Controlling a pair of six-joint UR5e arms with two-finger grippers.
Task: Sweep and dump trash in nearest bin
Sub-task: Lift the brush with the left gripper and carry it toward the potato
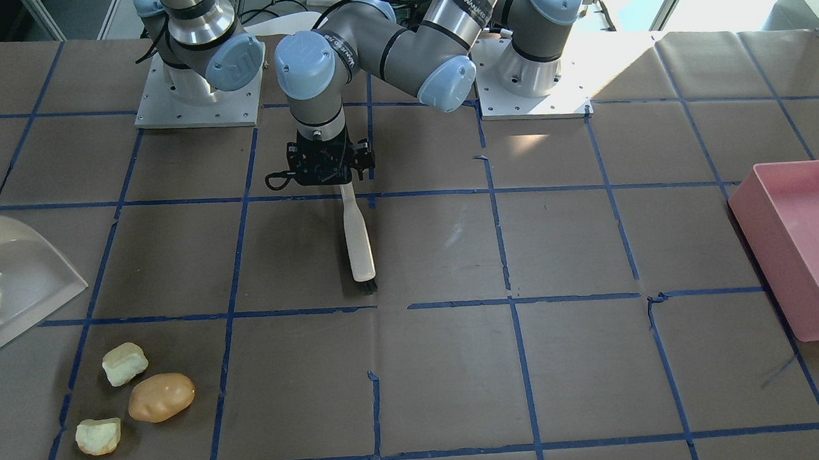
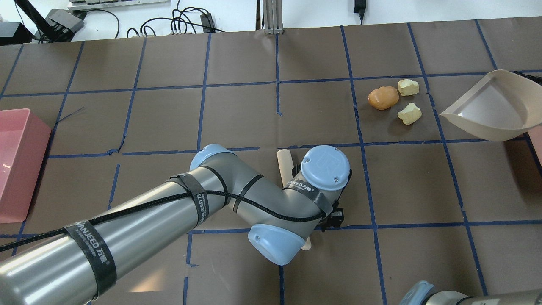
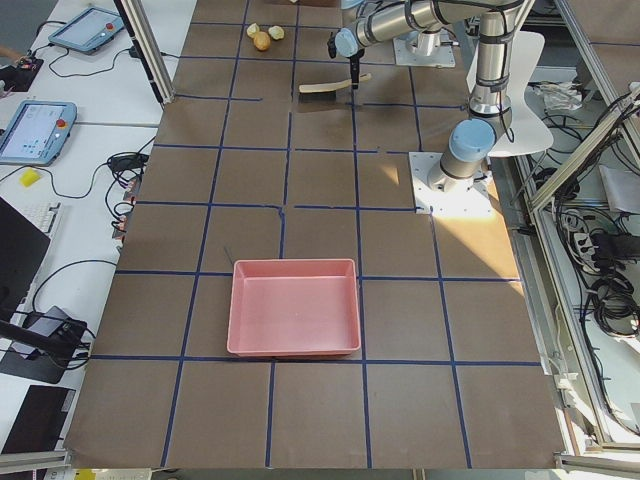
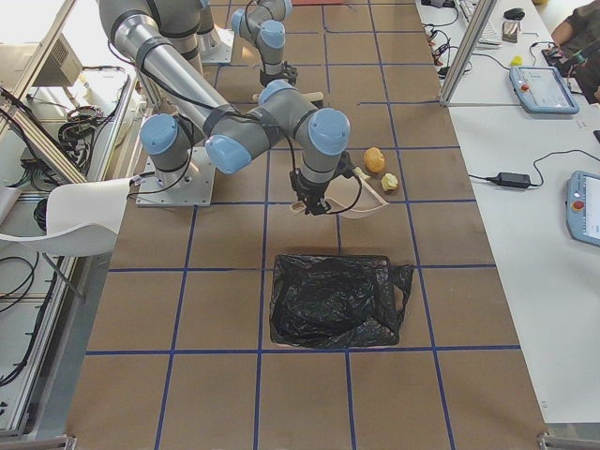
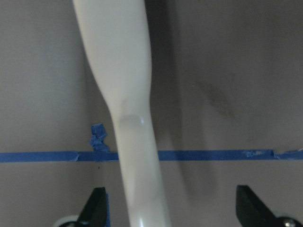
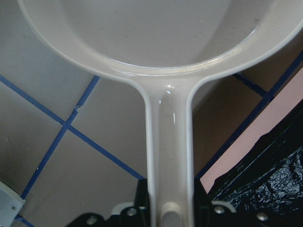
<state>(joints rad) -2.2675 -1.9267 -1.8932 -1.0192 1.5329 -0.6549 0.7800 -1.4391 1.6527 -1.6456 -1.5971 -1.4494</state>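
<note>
My left end effector (image 5: 170,212) is spread wide, its fingers on either side of the brush (image 1: 358,247) handle without pinching it, and the brush seems to lie flat on the desk (image 1: 459,367). My right end effector (image 6: 170,208) is clenched on the stem of the dustpan (image 2: 487,106). The trash sits in a loose cluster just beside the pan's mouth, well apart from the brush: two yellow-green spongy chunks (image 2: 408,87) (image 2: 409,113) and a smooth orange lump (image 2: 383,98). I judge the chunks light and soft, likely to skip or tumble ahead of the bristles. The rounded orange lump will probably roll off line. None needs gripping; I should take the brush instead. Its handle looks stiff, glossy and slippery, so I would close on the narrow part now between my fingers. The bin (image 2: 537,142) shows as a pink box lined with black plastic behind the pan, far nearer than the large pink tub (image 1: 803,251).
</note>
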